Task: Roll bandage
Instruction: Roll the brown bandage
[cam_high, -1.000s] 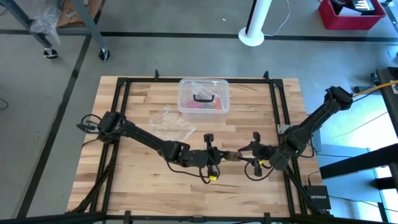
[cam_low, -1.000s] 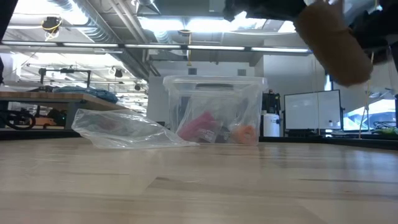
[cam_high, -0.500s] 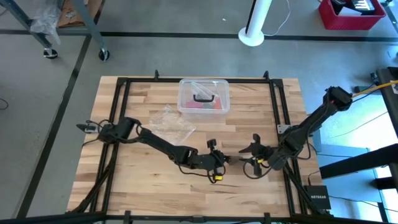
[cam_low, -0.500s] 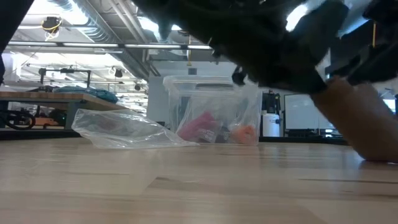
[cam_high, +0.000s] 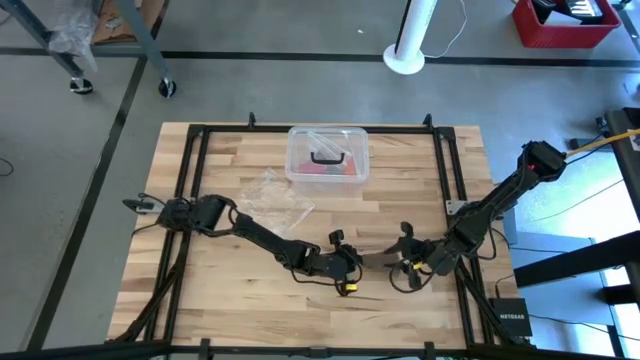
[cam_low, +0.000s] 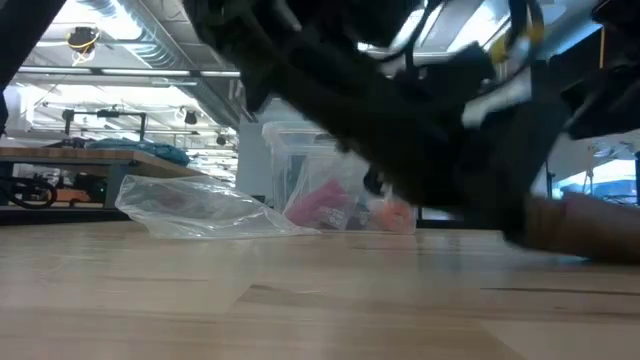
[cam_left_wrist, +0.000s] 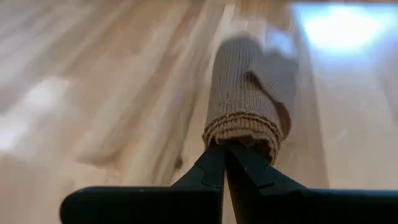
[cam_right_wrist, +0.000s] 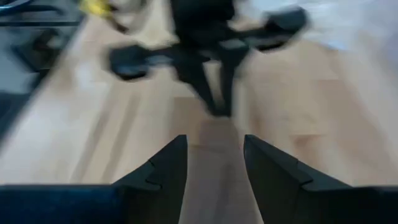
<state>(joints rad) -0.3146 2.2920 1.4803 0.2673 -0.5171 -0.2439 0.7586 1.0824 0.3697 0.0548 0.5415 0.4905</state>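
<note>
Your bandage (cam_high: 377, 260) lies left-to-right on the bench (cam_high: 230, 290), lowered from before; left end effector (cam_left_wrist: 225, 151) pinches it, right end effector (cam_right_wrist: 214, 158) spread.

A robotics lab or workshop: bare concrete floor (cam_high: 250, 85) marked with dark tape lines, exposed ceiling ducts (cam_low: 150, 40) and strip lights, workbenches (cam_low: 90, 155), monitors (cam_low: 490, 180) behind the wooden tabletop (cam_high: 400, 180).

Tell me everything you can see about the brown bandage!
The bandage is dull brown ribbed stretchy cloth, folded over itself, lying low on the wooden table a little in front of its middle, between the two arms. The left claw is shut, pinching one edge. The right claw is open, one finger on each side of its other end.
</note>
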